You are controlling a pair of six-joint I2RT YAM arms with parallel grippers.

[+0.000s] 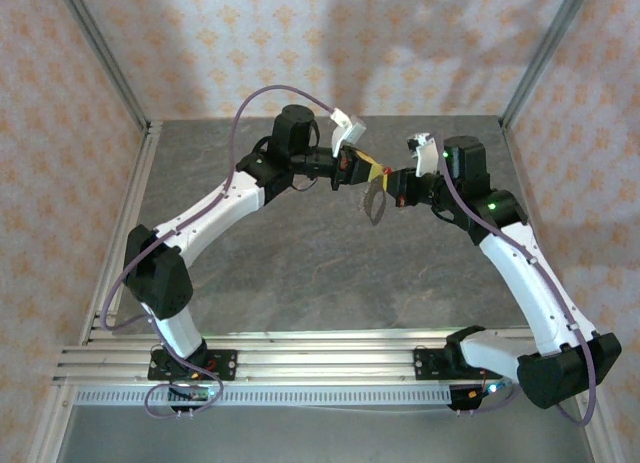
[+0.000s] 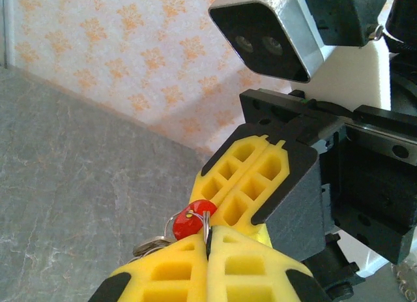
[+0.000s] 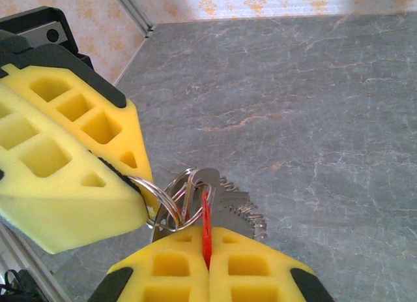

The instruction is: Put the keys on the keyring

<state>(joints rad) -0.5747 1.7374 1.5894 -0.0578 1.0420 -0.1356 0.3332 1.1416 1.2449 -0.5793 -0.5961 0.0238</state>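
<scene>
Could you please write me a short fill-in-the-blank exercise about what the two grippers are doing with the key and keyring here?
1. The left gripper pinches the keyring between fingers coloured ___.
2. The right gripper is shut on a key whose plastic head is ___.
3. The two grippers meet ___ the table, not resting on it.
Missing words: yellow; red; above.

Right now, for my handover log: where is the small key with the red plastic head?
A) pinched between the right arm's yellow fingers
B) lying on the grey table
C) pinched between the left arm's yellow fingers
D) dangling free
A: the right wrist view shows the red-headed key edge-on, clamped between the right arm's yellow fingers; the left arm's fingers hold the silver wire ring.
</scene>
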